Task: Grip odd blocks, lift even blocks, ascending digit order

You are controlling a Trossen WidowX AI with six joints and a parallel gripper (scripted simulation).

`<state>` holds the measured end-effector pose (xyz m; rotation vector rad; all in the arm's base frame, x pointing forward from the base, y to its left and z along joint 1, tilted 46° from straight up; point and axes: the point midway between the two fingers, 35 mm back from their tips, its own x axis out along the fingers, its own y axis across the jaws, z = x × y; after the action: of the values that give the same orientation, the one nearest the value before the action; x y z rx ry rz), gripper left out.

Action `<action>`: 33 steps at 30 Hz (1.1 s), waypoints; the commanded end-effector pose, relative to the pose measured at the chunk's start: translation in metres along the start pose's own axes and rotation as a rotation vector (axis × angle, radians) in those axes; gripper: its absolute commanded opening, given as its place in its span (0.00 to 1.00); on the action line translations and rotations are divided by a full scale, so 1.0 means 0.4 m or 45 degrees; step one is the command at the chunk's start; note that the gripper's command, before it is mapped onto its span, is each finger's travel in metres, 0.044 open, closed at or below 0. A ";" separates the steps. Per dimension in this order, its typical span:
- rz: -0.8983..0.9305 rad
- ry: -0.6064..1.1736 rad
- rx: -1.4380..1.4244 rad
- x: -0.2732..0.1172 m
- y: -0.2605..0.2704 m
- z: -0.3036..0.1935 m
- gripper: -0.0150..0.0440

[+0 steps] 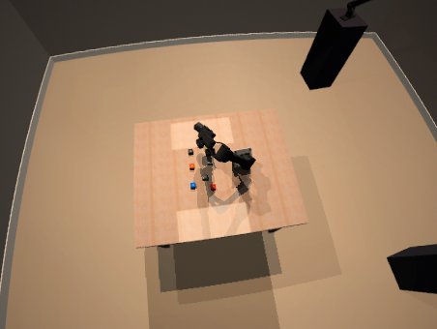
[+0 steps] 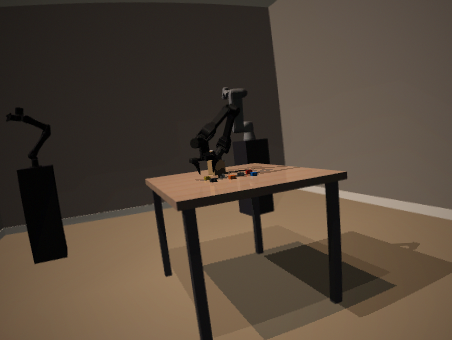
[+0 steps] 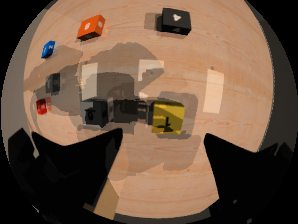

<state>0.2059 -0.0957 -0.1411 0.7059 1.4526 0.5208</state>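
Observation:
My gripper (image 1: pixel 208 151) (image 2: pixel 207 172) (image 3: pixel 165 136) is open and empty, low above the table, with the yellow block (image 2: pixel 206 178) (image 3: pixel 174 111) just beyond and between its fingertips in the wrist view. The yellow block's dark digit is not surely readable. A shadowed pale block (image 3: pixel 102 107) lies left of it. The orange block (image 1: pixel 191 166) (image 2: pixel 232 176) (image 3: pixel 91 27) and black block (image 1: pixel 190 152) (image 2: pixel 213 180) (image 3: pixel 175 21) lie farther off. The blue block (image 1: pixel 192 186) (image 2: pixel 254 174) (image 3: pixel 48 49) seems to show 2. A grey block (image 1: pixel 205 177) (image 3: pixel 53 82) and red block (image 1: pixel 213 187) (image 3: pixel 42 106) are at the far left.
The wooden table (image 1: pixel 155 194) (image 2: pixel 290 179) carries the arm's base. A tan upright piece (image 2: pixel 210 167) (image 3: pixel 106 201) stands close by the gripper; it shows beside the left finger in the wrist view. Dark pedestals (image 1: pixel 334 48) (image 2: pixel 44 215) stand away from the table.

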 end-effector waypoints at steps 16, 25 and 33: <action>0.011 0.005 0.009 0.073 0.006 -0.006 0.93; 0.011 0.005 0.009 0.073 0.006 -0.006 0.53; 0.011 0.005 0.009 0.073 0.006 -0.006 0.46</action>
<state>0.2057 -0.0738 -0.1598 0.7115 1.4569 0.5272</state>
